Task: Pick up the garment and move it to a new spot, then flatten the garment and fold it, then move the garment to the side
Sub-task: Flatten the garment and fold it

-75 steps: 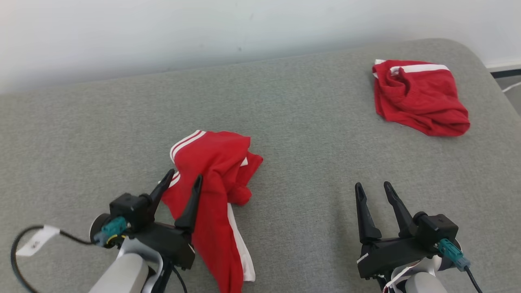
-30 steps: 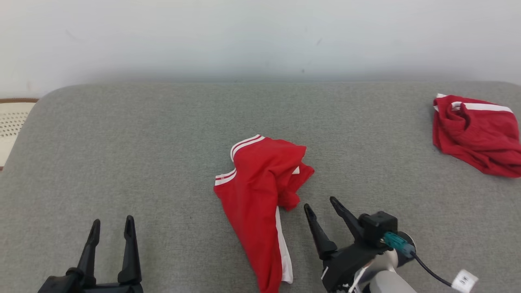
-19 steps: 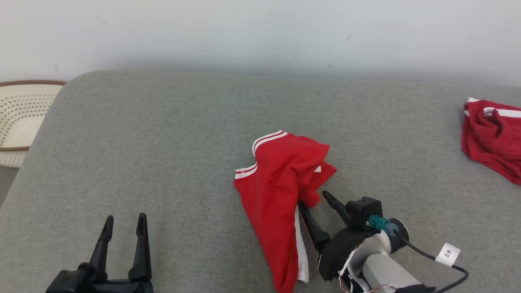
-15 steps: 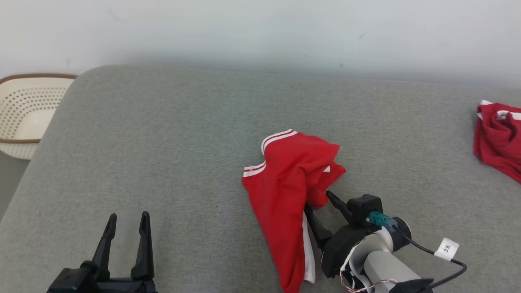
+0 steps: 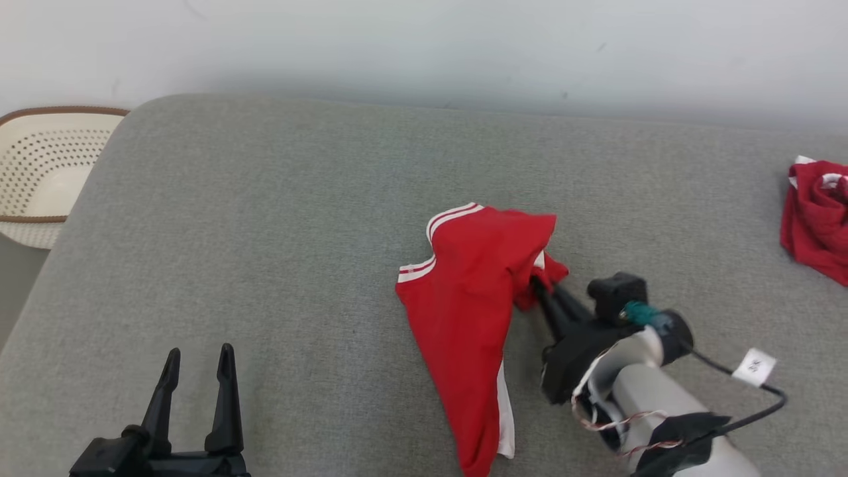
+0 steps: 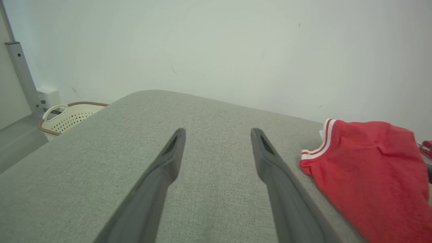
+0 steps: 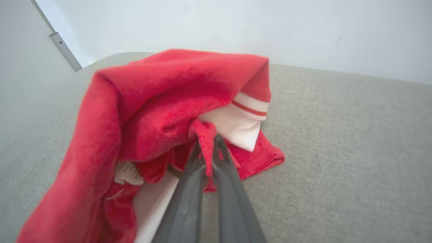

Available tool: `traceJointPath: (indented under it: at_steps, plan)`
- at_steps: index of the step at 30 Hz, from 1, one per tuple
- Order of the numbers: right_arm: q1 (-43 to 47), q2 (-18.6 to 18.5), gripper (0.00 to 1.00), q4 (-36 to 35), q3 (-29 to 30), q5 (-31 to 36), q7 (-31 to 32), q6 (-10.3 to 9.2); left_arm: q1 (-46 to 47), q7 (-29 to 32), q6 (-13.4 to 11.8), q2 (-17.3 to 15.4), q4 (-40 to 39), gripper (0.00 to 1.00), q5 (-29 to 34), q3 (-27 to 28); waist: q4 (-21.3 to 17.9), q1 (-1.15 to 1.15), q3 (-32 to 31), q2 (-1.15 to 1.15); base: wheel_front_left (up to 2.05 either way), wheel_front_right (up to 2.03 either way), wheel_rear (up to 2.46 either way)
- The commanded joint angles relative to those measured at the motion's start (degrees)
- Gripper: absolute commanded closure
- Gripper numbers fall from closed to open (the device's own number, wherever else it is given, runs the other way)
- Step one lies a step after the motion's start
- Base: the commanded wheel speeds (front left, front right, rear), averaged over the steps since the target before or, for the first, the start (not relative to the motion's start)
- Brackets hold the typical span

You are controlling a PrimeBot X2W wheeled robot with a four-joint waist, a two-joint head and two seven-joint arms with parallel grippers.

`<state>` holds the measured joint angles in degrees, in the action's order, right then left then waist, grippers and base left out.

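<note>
Here right end effector (image 7: 206, 148) pinched on garment (image 7: 162, 101) fold.

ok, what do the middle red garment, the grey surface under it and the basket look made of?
The red garment looks like soft matte knit, maybe jersey: fuzzy nap, limp folds, white striped trim. The grey surface: matte woven upholstery-type cloth, weave visible, edge rounded. The basket: probably moulded plastic, cream, punched holes, brown rim.
</note>
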<state>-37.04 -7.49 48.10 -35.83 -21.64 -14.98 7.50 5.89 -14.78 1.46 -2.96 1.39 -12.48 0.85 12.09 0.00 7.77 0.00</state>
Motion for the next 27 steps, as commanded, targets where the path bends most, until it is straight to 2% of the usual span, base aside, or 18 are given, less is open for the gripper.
traceJointPath:
  at_steps: [1,9,16,22,27]
  plan:
    - [-0.40,-1.29,1.00,-1.36,0.69,0.70,-0.36,-0.01,-0.15,-0.44,0.18,0.04,-0.02,0.00,-0.33,0.11,-0.96,0.00,-0.32,0.00,0.00,0.00,0.00]
    - [-2.95,-6.41,1.00,-10.16,2.40,3.65,-0.27,-0.01,-1.15,-0.43,-0.77,0.05,-0.01,0.00,-1.12,-0.41,-3.51,0.00,-1.56,0.00,0.00,0.00,0.00]
    - [-7.43,-11.89,1.00,-15.26,1.85,3.79,1.73,-0.01,-1.43,-0.43,-1.09,0.05,0.22,0.00,-1.31,-0.58,-4.05,0.00,-2.50,0.00,0.00,0.00,0.00]
    - [-7.69,-14.18,1.00,-19.31,3.18,2.66,4.06,-0.01,-1.87,-0.43,-1.31,0.05,0.46,0.00,-1.53,-0.30,-3.77,0.00,-3.11,0.00,0.00,0.00,0.00]
    - [-4.80,-14.44,1.00,-21.28,3.51,1.51,6.63,-0.01,-2.18,-0.43,-1.35,0.05,0.36,0.00,-1.62,0.08,-3.96,0.00,-3.15,0.00,0.00,0.00,0.00]
